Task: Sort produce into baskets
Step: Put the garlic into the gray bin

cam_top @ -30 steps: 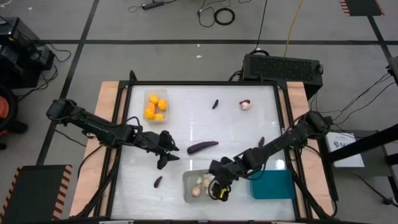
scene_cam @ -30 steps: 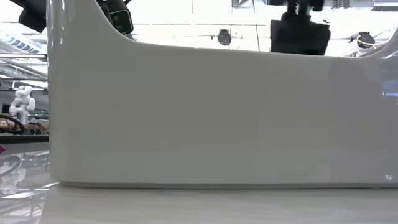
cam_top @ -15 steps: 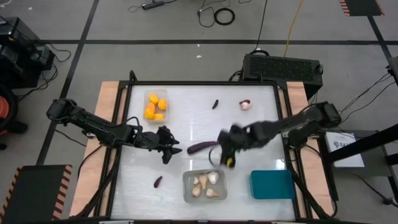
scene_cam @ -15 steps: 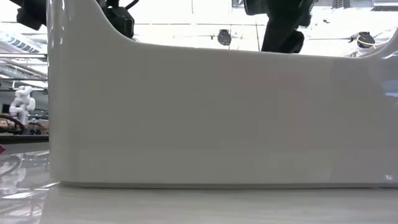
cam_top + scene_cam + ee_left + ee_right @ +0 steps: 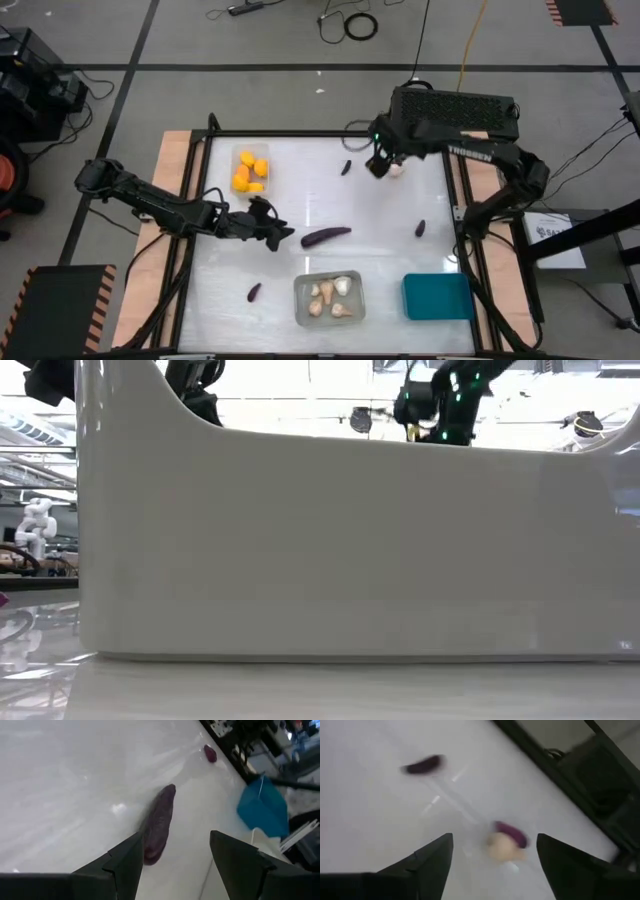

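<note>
My left pincer [image 5: 283, 234] hung low over the white table [image 5: 300, 270], its two fingers apart with nothing between them. Just ahead of it lay the big purple eggplant [image 5: 326, 236], flat on its side. In my left wrist view the eggplant [image 5: 159, 821] sat right in front of the gap.

My right pincer [image 5: 380, 164] was at the far side of the table, fingers spread wide and empty, just beside the pale garlic bulb [image 5: 397, 169] that had a purple bit touching it.

I thought the eggplant would be light, like a little toy. Its skin looked smooth, so it might slip. It was long and thin, so I judged the best hold was across its fat middle, not at the pointy ends, or it could swing round.

The garlic bulb looked round and bumpy. It might roll away, so a grip across its widest part seemed safest.

The teal bin [image 5: 437, 296] stood empty at the near right. The grey bin [image 5: 303, 312] held garlic, and the clear bin [image 5: 238, 156] held orange pieces.
</note>
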Available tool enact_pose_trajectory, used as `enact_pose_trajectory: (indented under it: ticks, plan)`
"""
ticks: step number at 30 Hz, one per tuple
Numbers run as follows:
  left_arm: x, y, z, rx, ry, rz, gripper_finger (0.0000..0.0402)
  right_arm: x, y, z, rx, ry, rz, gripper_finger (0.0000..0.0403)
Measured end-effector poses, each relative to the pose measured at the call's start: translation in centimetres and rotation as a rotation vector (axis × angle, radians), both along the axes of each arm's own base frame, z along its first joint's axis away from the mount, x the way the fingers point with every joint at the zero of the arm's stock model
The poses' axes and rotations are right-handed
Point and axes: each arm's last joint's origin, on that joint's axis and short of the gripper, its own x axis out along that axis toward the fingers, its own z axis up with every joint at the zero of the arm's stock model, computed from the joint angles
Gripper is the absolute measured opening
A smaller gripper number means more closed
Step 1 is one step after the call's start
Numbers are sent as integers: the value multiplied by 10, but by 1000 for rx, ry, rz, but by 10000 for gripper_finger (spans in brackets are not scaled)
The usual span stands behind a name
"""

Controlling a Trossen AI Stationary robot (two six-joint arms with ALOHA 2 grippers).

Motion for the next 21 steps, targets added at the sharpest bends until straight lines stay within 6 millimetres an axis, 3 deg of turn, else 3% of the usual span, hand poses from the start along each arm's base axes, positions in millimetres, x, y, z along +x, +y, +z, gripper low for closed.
enact_pose_trajectory:
  ticks: [5, 10, 21]
  plan:
    - [0, 0, 0, -92, -17, 60, 232, -14, -37, -18, 20, 35, -103, 305]
    - [0, 0, 0, -143, -30, 89, 232, -18, -57, -44, 138, 13, -125, 309]
    - [1, 0, 2, -137, -51, 104, 232, -20, -54, -85, 216, 91, -117, 309]
